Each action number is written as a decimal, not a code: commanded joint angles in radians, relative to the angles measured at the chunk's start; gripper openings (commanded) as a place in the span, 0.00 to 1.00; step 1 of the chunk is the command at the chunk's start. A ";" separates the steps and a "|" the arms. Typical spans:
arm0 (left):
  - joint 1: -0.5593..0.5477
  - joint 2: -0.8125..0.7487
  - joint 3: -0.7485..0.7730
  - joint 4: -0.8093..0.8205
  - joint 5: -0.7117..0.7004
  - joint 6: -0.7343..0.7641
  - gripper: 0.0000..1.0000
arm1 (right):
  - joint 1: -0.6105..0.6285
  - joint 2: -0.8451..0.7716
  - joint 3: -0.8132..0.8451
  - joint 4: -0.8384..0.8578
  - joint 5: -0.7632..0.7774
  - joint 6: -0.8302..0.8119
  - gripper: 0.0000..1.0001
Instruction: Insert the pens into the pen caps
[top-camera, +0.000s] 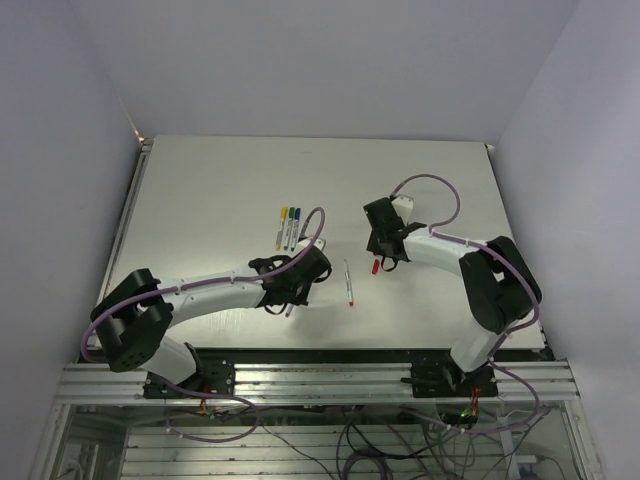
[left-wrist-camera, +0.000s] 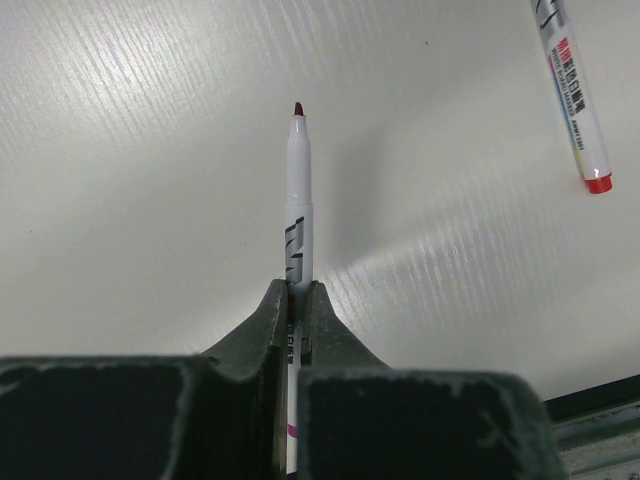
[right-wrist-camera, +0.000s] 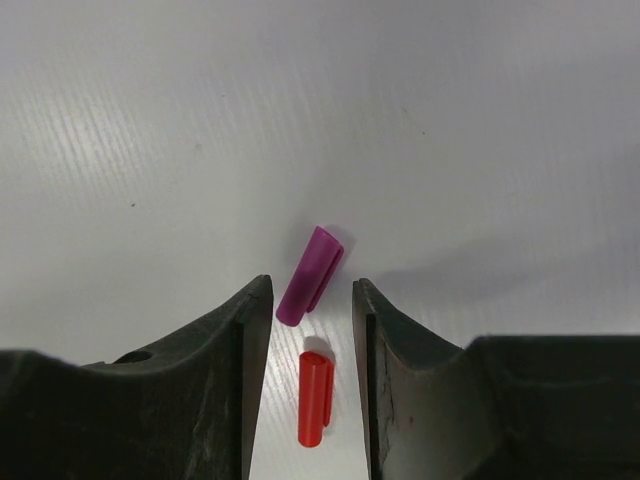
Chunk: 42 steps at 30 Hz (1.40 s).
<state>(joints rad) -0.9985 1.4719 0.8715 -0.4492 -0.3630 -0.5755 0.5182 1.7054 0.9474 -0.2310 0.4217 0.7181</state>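
My left gripper (left-wrist-camera: 296, 300) is shut on a whitish pen (left-wrist-camera: 298, 190). The pen points away from the fingers, its dark tip bare, with a purple band near its back end; in the top view this gripper (top-camera: 295, 290) hangs left of centre. My right gripper (right-wrist-camera: 312, 300) is open just above the table, its jaws either side of a purple cap (right-wrist-camera: 311, 275) and a red cap (right-wrist-camera: 315, 398) lying on the table. The red cap (top-camera: 376, 266) shows beside the right gripper (top-camera: 383, 255) in the top view. A second pen (left-wrist-camera: 575, 95) with a red end lies on the table (top-camera: 348, 282).
Three pens (top-camera: 288, 228) with yellow, green and blue tops lie side by side behind my left gripper. The white table (top-camera: 200, 200) ends at a metal rail near the arm bases. Purple cables loop over both arms.
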 joint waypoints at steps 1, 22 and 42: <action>0.002 -0.016 -0.009 0.001 0.006 0.000 0.07 | -0.019 0.031 0.018 0.010 0.005 0.018 0.37; 0.003 -0.008 -0.020 0.017 0.019 -0.006 0.07 | -0.020 0.091 0.013 -0.013 0.011 0.038 0.30; 0.002 -0.074 -0.006 0.055 0.008 0.023 0.07 | -0.020 -0.136 -0.040 0.062 -0.015 -0.061 0.00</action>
<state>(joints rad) -0.9985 1.4544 0.8436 -0.4351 -0.3565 -0.5747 0.5022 1.6829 0.9222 -0.1997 0.4126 0.6998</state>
